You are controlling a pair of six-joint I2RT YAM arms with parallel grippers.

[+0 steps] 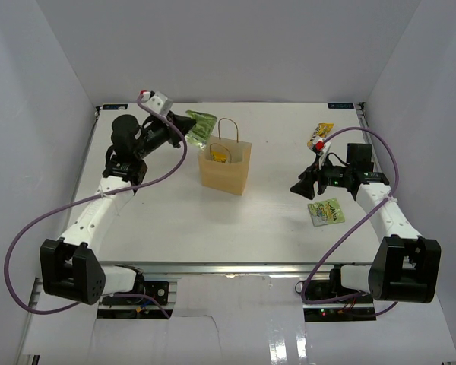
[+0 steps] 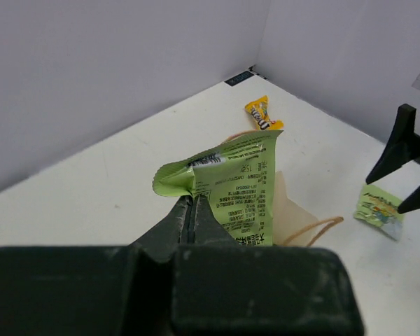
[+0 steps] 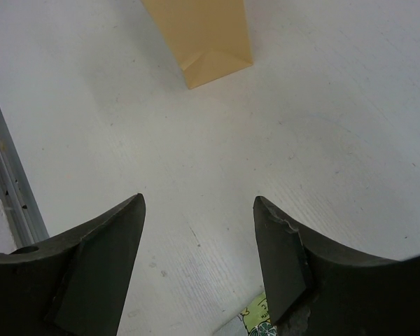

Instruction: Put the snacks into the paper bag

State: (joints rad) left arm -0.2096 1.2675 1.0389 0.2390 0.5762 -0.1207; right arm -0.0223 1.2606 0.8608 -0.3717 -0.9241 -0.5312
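Counting from the top view: one paper bag (image 1: 225, 173), one green-and-yellow pouch (image 1: 200, 125), one yellow bar wrapper (image 1: 320, 135) and one flat light-green packet (image 1: 326, 211). Also a glimpse of a yellow item (image 1: 220, 156) down inside the bag. Two arms, two grippers.

Over to the left gripper (image 1: 178, 128): reached out toward the far-left part of the table (image 1: 175, 220) and raised off the surface. Clamped tight on the pouch's crinkled edge, jaws pressed together in the left wrist view. Holding that pouch up in the air, near the bag's far-left side; touching it or not, impossible to say.

Now the right gripper (image 1: 299, 185): low over the table on the right, aimed left toward the bag. Spread wide, gripping nothing, just bare tabletop between the black fingers (image 3: 105, 266).

Flat packet lying on the table just beside that gripper. Bar wrapper farther back, toward the far-right corner.

Bag upright mid-table, mouth open, handles up. Holding the yellow item; anything more inside hidden from here.
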